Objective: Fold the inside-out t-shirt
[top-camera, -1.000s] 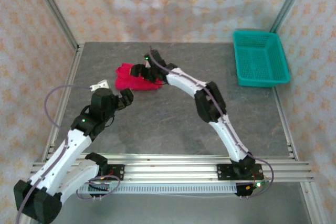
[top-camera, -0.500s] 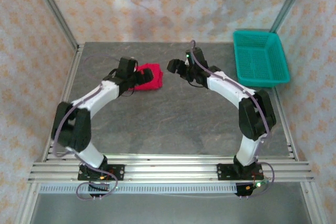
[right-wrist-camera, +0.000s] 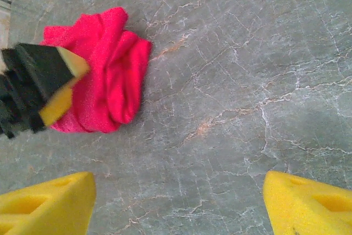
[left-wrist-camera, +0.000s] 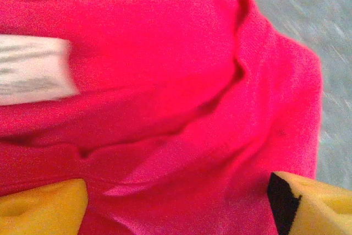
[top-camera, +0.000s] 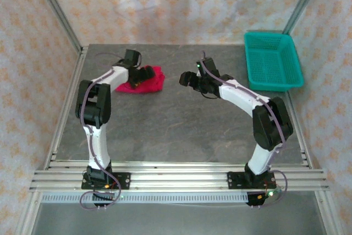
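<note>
Left jaws down on the bunched red t-shirt point(left-wrist-camera: 165, 81), released and spread wide, yellow pads point(left-wrist-camera: 38, 207) either side of the fabric, white tag point(left-wrist-camera: 33, 70) just ahead. Right jaws released too, over bare desk point(right-wrist-camera: 247, 81), the shirt ahead-left of them, apart.

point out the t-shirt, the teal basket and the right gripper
t-shirt point(top-camera: 155, 79): top external view, its right-hand red folds
teal basket point(top-camera: 273, 61): top external view, bare mesh floor
right gripper point(right-wrist-camera: 179, 206): right wrist view, midway between its yellow fingertips
</note>
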Tool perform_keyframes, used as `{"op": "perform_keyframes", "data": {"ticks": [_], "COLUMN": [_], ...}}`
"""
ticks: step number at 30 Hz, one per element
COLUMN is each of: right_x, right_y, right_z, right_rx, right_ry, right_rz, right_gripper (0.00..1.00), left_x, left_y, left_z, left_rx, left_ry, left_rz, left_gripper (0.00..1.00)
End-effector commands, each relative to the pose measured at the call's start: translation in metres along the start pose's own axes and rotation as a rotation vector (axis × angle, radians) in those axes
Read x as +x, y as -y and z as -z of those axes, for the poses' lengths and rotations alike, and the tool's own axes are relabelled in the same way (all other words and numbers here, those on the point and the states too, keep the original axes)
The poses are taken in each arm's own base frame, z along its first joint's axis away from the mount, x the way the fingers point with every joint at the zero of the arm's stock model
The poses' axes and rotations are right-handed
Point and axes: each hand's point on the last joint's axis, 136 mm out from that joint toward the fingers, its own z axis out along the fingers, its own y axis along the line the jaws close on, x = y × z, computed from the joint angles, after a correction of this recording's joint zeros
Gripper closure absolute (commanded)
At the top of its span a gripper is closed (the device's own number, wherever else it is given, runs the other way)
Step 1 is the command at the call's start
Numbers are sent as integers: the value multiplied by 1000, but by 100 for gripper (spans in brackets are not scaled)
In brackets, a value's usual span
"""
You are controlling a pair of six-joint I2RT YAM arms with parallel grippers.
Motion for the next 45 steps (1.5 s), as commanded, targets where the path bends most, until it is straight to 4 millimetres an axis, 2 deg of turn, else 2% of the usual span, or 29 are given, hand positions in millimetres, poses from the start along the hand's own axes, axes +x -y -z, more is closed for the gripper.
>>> {"op": "perform_keyframes", "data": {"ticks": [1, 4, 6, 9, 15, 19, 25, 32, 34, 35, 38, 40, 41, 42, 45], "right_x": [5, 13, 17, 20, 24, 30, 42, 39, 34, 31, 19, 7, 4, -2, -22], "right_y": [9, 21, 28, 38, 50, 53, 69, 70, 67, 65, 63, 67, 70, 66, 68], "right_z": [15, 28, 36, 49, 70, 90, 120, 127, 128, 130, 144, 162, 166, 182, 211], "right_rx": [36, 69, 78, 88, 123, 134, 182, 202, 206, 209, 240, 299, 324, 323, 403], "right_ry": [0, 7, 14, 25, 29, 41, 81, 102, 100, 104, 140, 205, 215, 253, 349], "right_rz": [52, 71, 68, 68, 76, 75, 83, 95, 107, 111, 119, 129, 147, 176, 220], "right_gripper": [20, 19, 19, 19, 18, 18, 16, 16, 16, 15, 11, 1, 1, 1, 1], "left_x": [2, -19, -23, -29, -60, -79, -102, -122, -128, -131, -143, -151, -153, -154, -147], "left_y": [-89, -86, -84, -93, -100, -96, -93, -81, -75, -71, -50, -32, -25, -17, 5], "left_z": [2, 3, -6, -14, -12, -17, -21, -13, -2, 5, 39, 74, 90, 107, 156], "left_rx": [-267, -272, -271, -315, -266, -220, -212, -192, -183, -171, -124, -99, -94, -90, -154], "left_ry": [-101, -97, -135, -155, -48, 0, 80, 126, 148, 161, 211, 262, 283, 308, 376], "left_rz": [54, -88, -174, -211, -11, 103, 187, 185, 182, 180, 168, 141, 126, 108, -25], "left_gripper": [15, 14, 14, 15, 14, 14, 13, 13, 9, 2, 0, 0, 0, 0, 0]}}
